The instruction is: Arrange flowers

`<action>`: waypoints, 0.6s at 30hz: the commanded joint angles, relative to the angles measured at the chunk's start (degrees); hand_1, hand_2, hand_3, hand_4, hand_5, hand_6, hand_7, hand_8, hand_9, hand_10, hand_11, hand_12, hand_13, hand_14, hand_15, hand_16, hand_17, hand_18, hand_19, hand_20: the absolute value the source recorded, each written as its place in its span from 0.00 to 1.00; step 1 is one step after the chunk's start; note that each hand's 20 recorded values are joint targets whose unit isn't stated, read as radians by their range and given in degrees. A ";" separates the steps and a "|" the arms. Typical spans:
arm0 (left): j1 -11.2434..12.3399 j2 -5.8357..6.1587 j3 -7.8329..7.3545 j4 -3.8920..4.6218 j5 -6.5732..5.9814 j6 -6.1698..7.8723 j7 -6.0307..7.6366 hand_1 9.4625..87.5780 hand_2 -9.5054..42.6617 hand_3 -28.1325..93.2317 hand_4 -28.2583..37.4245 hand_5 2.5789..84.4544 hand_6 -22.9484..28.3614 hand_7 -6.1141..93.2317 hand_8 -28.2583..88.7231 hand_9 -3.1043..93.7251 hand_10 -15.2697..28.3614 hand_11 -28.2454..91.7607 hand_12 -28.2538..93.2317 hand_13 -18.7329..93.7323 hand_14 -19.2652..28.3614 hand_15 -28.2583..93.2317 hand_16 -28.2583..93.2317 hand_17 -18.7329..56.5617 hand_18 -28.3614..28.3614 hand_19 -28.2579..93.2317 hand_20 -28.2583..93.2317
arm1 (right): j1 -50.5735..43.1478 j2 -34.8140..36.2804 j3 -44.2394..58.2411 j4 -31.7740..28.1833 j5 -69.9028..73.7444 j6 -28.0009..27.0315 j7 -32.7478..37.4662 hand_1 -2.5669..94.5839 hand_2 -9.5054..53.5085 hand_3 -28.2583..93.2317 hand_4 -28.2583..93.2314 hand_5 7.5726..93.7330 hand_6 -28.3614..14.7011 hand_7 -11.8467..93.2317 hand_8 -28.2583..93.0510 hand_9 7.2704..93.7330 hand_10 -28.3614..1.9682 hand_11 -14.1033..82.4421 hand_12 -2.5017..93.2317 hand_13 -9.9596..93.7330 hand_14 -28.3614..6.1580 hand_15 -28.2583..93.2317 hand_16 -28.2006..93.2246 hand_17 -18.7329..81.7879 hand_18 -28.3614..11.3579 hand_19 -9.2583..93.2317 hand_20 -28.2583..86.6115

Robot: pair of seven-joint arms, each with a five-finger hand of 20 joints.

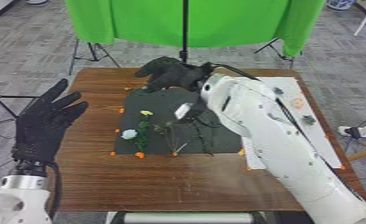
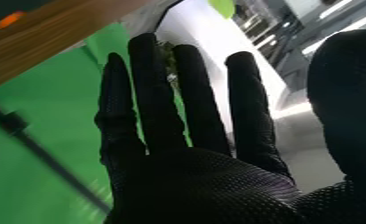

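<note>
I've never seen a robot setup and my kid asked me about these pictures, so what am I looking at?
This is a robot with two white arms, the left and the right, each ending in a black-gloved hand. One picture looks forward and down from its head; the other comes from a camera on its right wrist, so the glove looks huge there.

On the brown table is a dark mat. On its left part are a white flower and a yellow one, with green stems. A white sheet with small items on it lies to the right.

The left hand is up at the table's left edge, the right hand by the mat's far edge. Both are open; I see nothing held.
</note>
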 commanded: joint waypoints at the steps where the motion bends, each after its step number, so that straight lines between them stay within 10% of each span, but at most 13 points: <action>1: 2.07 0.03 1.15 -0.28 -0.92 1.44 1.90 0.19 0.29 0.89 0.06 0.40 0.60 0.19 0.16 0.39 0.79 0.42 0.33 0.41 0.98 0.65 0.17 0.16 1.00 0.68 0.39 | -2.95 21.89 -0.18 -4.90 -1.87 22.41 6.83 0.32 0.07 0.88 0.00 0.39 0.74 0.27 0.12 0.47 0.42 0.29 0.16 0.51 0.32 0.56 0.33 0.33 0.10 0.74 0.50; 18: 3.71 0.52 2.30 -0.25 -1.98 2.47 4.14 0.19 0.29 0.89 0.07 0.40 0.60 0.19 0.16 0.39 0.79 0.42 0.33 0.41 0.98 0.65 0.17 0.16 1.00 0.68 0.39 | -23.89 38.80 14.31 -6.13 -6.79 29.02 17.93 0.32 0.04 0.87 0.00 0.40 0.74 0.26 0.12 0.46 0.38 0.29 0.16 0.54 0.34 0.61 0.32 0.35 0.08 0.78 0.52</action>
